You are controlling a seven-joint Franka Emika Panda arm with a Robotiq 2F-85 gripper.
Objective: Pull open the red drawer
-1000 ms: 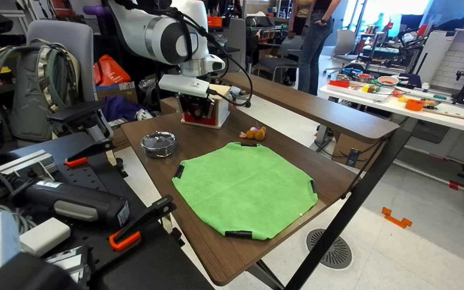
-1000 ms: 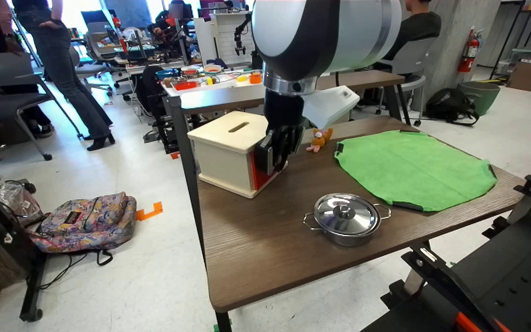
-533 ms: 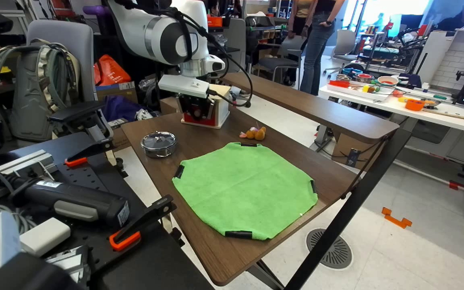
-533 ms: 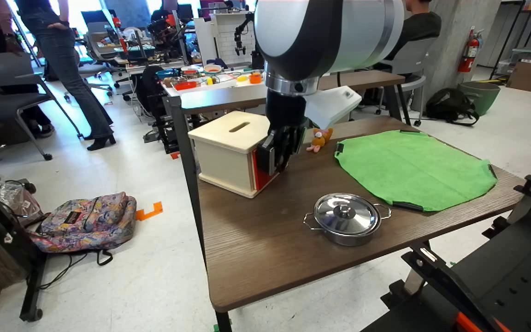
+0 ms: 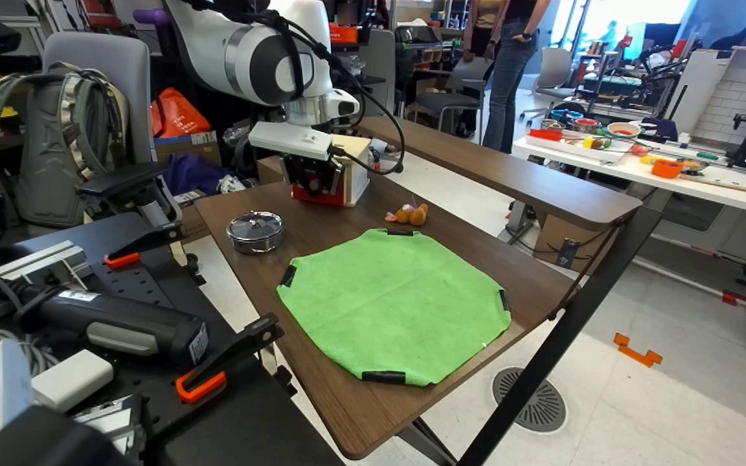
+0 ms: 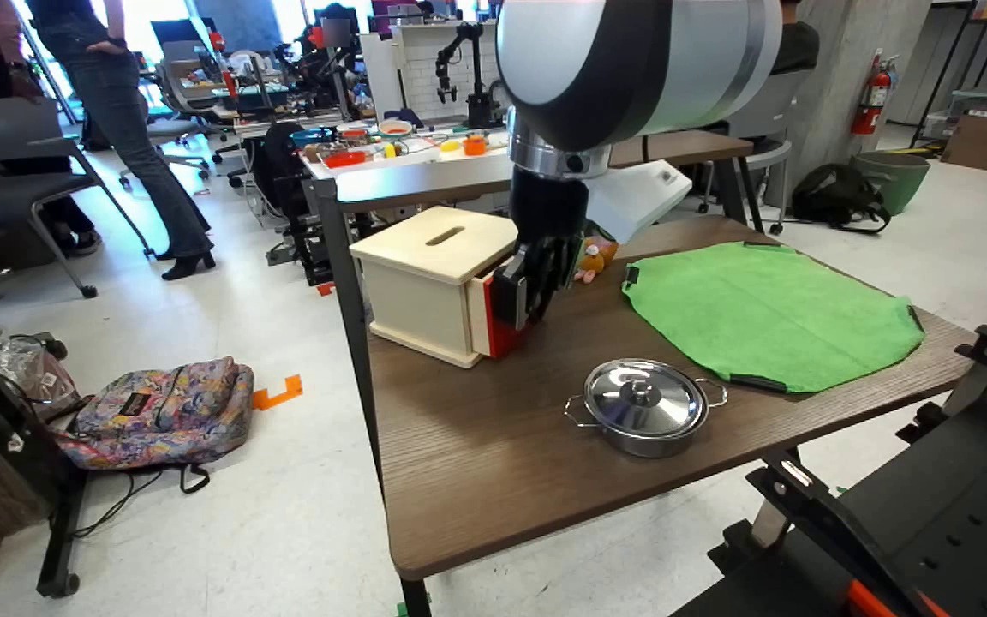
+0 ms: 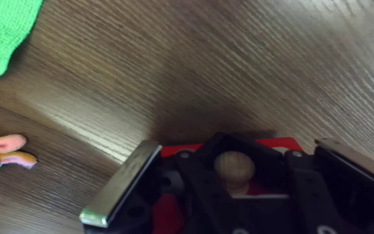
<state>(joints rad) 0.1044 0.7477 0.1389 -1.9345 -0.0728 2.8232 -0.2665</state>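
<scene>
The arm (image 6: 613, 86) is white and black — cable (image 5: 321, 50) black, gripper (image 7: 233, 143) silver-edged.

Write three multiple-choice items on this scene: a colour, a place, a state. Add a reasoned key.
1. What colour is the cloth on the table?
A. Blue
B. Green
C. Yellow

2. Where is the lidded silver pot?
A. On the cloth
B. Under the table
C. On the table, off the cloth

3. What state is the red drawer in?
A. Partly open
B. Fully shut
C. Lying on the cloth

1B: it is green in all three views.
2C: in both exterior views it stands clear of the cloth.
3A: in an exterior view its pale side shows beyond the box.
</scene>
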